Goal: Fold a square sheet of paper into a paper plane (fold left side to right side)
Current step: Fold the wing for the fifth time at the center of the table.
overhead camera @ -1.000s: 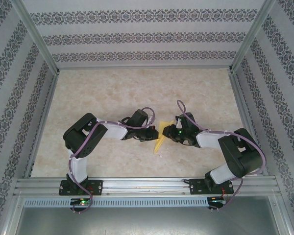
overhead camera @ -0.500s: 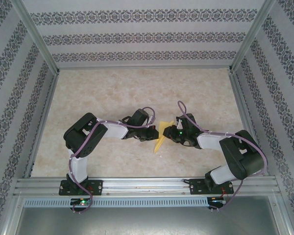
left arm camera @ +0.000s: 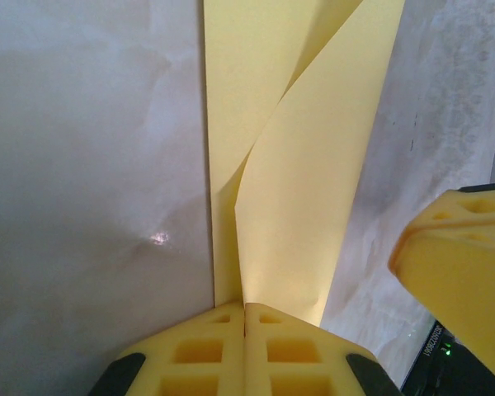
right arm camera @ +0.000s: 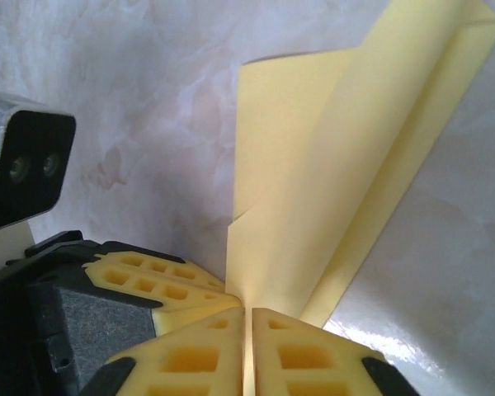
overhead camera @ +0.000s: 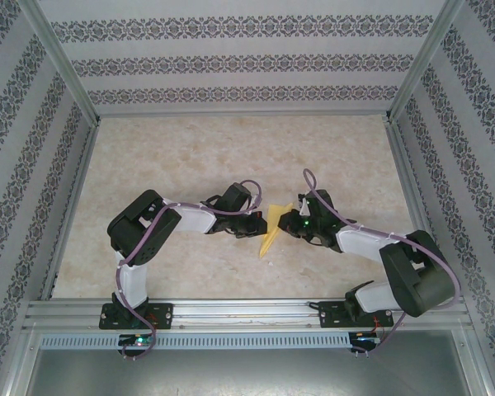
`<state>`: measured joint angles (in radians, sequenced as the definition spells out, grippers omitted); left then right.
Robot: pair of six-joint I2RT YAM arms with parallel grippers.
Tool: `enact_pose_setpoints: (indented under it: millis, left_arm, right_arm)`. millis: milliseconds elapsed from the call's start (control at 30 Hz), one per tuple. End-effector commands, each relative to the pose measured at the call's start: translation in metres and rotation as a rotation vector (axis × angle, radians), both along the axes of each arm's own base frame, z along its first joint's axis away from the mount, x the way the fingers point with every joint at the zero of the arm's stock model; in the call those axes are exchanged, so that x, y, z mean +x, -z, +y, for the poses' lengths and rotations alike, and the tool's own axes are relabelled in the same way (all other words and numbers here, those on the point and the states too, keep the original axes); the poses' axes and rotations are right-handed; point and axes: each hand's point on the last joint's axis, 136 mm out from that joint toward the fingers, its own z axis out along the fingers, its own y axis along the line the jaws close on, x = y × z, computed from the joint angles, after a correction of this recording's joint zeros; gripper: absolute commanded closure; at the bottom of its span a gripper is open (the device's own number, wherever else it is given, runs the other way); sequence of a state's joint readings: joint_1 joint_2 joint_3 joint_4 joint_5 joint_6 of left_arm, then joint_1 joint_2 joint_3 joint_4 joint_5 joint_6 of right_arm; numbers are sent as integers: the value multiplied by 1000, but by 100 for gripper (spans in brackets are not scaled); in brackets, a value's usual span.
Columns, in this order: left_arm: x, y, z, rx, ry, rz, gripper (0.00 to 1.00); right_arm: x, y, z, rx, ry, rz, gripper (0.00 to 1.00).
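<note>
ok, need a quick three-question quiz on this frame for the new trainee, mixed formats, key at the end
1. True or false: the left gripper is shut on the folded yellow paper.
2. The right gripper is: A) open above the paper, B) shut on the paper, C) shut on nothing, far from the paper.
3. Fill in: seen from above, the paper sits ___ the two grippers.
Key: 1 true; 2 B; 3 between.
</note>
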<state>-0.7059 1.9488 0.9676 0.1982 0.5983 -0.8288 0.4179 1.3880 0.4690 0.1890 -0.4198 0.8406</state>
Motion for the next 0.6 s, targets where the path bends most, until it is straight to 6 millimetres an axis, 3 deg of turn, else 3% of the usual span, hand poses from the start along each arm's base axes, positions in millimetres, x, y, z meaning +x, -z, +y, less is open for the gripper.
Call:
enact_pose_setpoints:
  millis: [0,167,567]
  left_arm:
    - [-11,49,16,155,-9,27,99]
    - [-10,49,17,160,-11,28,99]
    - [-10,50,19,175,-16,32,100]
  right_arm:
    - [6,-9,14,6,-47,-16,94]
    - [13,-3,21,-4,-57,-4,97]
    - [11,18,16,-56,-55,37,97]
